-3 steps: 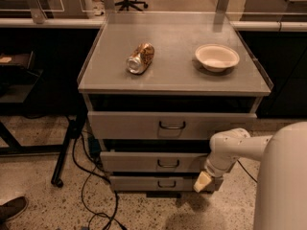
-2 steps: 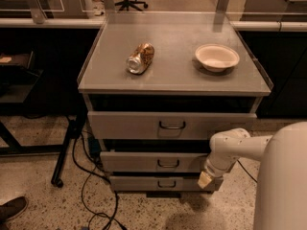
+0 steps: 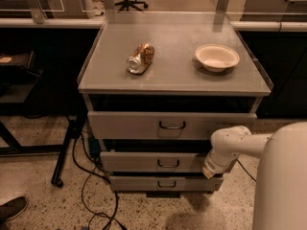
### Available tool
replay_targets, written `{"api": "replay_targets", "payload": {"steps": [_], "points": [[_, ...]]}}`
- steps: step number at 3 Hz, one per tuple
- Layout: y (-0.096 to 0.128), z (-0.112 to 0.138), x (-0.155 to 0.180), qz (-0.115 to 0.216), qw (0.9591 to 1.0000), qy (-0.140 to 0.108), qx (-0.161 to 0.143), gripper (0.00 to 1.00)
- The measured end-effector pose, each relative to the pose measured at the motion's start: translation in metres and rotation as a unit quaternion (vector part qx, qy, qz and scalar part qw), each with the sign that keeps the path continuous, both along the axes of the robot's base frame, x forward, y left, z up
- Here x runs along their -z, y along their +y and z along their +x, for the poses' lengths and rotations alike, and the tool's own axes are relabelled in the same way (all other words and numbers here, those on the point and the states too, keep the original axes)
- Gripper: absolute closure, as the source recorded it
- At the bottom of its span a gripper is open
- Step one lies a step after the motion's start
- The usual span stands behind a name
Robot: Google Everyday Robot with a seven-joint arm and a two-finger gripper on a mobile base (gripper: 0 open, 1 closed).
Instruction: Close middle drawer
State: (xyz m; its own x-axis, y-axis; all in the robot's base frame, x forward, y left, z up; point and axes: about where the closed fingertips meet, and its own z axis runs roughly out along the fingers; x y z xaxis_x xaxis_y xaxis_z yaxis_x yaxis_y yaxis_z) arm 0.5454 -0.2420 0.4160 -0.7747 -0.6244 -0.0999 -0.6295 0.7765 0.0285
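Note:
The middle drawer (image 3: 144,162) is a low wide grey front with a small dark wire handle (image 3: 168,164) at its centre. It sits between the taller top drawer (image 3: 129,124) and the narrow bottom drawer (image 3: 139,182). It stands a little out from the cabinet, with a dark gap above it. My gripper (image 3: 210,170), at the end of the white arm (image 3: 235,143), is at the right end of the middle drawer's front, touching or very close to it.
On the cabinet's grey top (image 3: 177,75) lie a crushed can (image 3: 140,58) and a white bowl (image 3: 217,57). Black cables (image 3: 91,186) trail on the speckled floor at the left, next to a dark stand leg (image 3: 64,157). A shoe (image 3: 12,208) shows at the bottom left.
My gripper has moved only slightly, staying near the right end of the lower drawers. The drawers look much the same.

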Motion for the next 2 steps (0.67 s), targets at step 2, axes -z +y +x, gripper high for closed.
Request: {"api": "replay_targets", "payload": {"steps": [2], "points": [[-0.004, 0.0184, -0.001, 0.0, 0.9998, -0.016, 0.011, 0.84]]}}
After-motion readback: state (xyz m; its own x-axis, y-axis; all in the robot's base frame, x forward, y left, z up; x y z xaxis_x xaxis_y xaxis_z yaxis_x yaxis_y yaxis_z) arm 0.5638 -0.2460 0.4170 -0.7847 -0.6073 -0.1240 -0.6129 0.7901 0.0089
